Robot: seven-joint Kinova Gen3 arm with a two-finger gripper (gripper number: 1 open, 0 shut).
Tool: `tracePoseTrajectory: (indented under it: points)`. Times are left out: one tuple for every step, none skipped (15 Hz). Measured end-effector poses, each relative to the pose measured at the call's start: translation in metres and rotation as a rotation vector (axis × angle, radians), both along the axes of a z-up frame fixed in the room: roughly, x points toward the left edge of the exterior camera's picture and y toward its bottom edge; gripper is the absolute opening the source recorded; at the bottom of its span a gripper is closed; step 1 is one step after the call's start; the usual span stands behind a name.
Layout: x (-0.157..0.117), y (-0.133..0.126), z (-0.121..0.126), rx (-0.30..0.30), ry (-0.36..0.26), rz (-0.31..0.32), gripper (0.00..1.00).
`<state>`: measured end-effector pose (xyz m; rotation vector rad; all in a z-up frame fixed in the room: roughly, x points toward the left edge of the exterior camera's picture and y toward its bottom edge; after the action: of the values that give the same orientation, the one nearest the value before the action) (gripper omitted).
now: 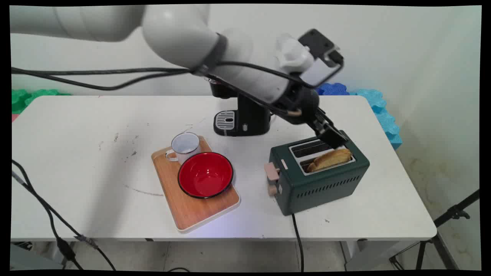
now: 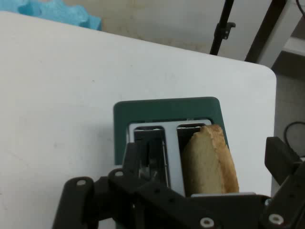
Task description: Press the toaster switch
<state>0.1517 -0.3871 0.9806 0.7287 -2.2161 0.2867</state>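
While the gripper (image 1: 333, 138) (image 2: 205, 151) hung just above the green toaster (image 1: 320, 184) (image 2: 167, 109) near the tabletop's right edge, its jaws stood wide apart and held nothing. The toast (image 1: 330, 159) (image 2: 209, 162) leaned tilted in the slot nearer the front edge, between the spread fingers in the hand view. A finger could have struck the slot's metal rim or crumbled the crust, since the slice sat off-centre and slanted.

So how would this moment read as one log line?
gripper: open, over toaster | toast: tilted in near slot | tray: mug, red bowl
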Motion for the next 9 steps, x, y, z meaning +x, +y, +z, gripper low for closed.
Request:
tracePoseTrajectory:
  points:
    - [0.01,0.002,0.005,-0.007,0.006,-0.003,1.0]
    - [0.023,0.005,0.01,-0.017,0.011,-0.007,1.0]
    - [0.036,0.009,0.014,-0.024,0.014,-0.012,1.0]
    - [0.048,0.013,0.016,-0.029,0.014,-0.017,1.0]
    - [0.063,0.018,0.018,-0.033,0.013,-0.023,1.0]
    - [0.076,0.023,0.018,-0.034,0.012,-0.029,1.0]
    - [0.086,0.028,0.017,-0.032,0.014,-0.032,1.0]
    - [0.097,0.033,0.016,-0.027,0.018,-0.033,1.0]
    - [0.106,0.039,0.014,-0.02,0.023,-0.032,1.0]
